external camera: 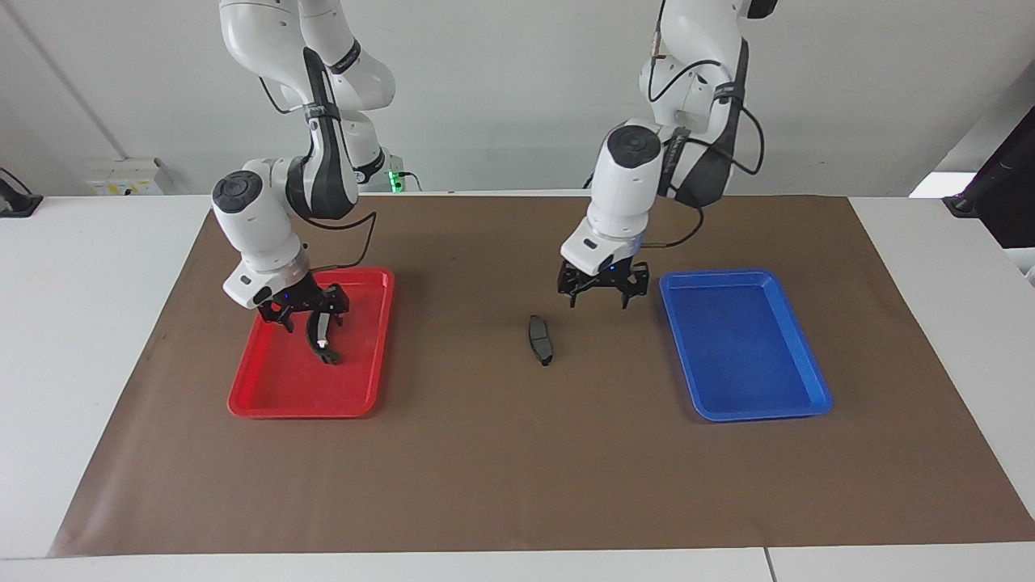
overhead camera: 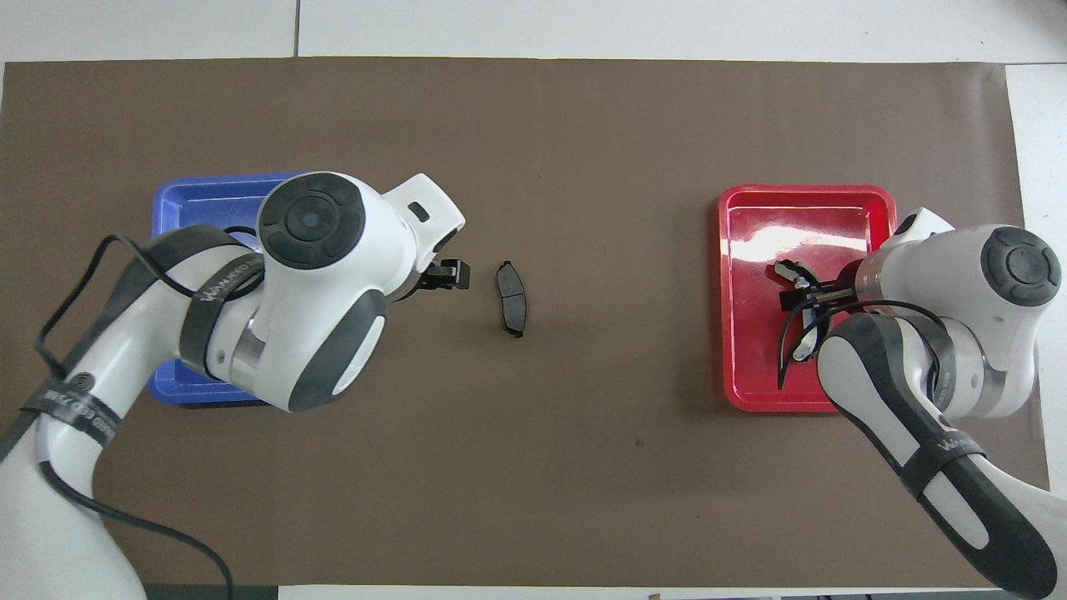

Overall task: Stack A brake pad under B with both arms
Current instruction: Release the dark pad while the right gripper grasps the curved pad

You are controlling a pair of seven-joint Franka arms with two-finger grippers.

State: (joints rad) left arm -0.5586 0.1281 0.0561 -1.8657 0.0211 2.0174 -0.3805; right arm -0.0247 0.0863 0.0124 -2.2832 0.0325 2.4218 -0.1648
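The short dark A brake pad (external camera: 539, 339) lies flat on the brown mat between the two trays, and also shows in the overhead view (overhead camera: 509, 298). My left gripper (external camera: 602, 296) is open and empty, raised over the mat between the pad and the blue tray; in the overhead view (overhead camera: 450, 275) it is beside the pad. The curved B piece (external camera: 318, 330) with silvery metal lies in the red tray (external camera: 242, 400). My right gripper (external camera: 306, 314) is low over B's middle, fingers open on either side of it. B (overhead camera: 804, 348) is partly covered in the overhead view.
The blue tray (external camera: 808, 404) at the left arm's end holds nothing. The red tray (overhead camera: 804, 193) sits at the right arm's end. A brown mat (external camera: 517, 469) covers the white table.
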